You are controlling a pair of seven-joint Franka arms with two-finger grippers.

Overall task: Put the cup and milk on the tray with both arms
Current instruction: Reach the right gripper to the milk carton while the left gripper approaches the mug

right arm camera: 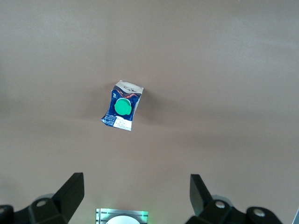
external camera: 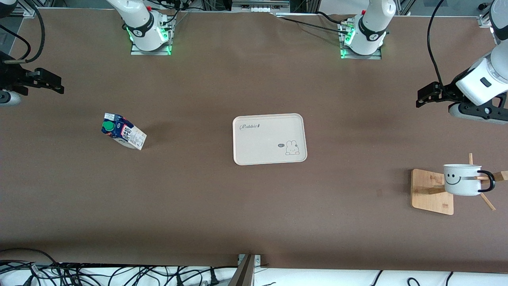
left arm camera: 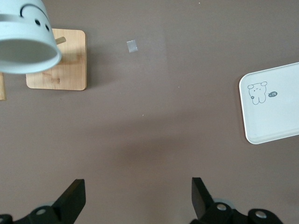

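The cream tray [external camera: 262,143] lies empty mid-table; it also shows in the left wrist view [left arm camera: 280,126]. The milk [external camera: 123,131] stands on the table toward the right arm's end, green cap up, and shows in the right wrist view [right arm camera: 123,111]. The cup [external camera: 462,179] hangs by its handle on a peg of a wooden stand toward the left arm's end; its rim shows in the left wrist view [left arm camera: 25,44]. My left gripper [external camera: 426,95] [left arm camera: 138,196] is open and empty, high over bare table. My right gripper [external camera: 49,81] [right arm camera: 137,193] is open and empty, high above bare table.
The wooden stand's base [external camera: 430,190] [left arm camera: 60,70] sits under the cup, nearer to the front camera than the tray. A small pale scrap [left arm camera: 132,45] lies on the table beside it. The arm bases [external camera: 150,33] [external camera: 363,37] stand at the table's edge. Cables run along the front edge.
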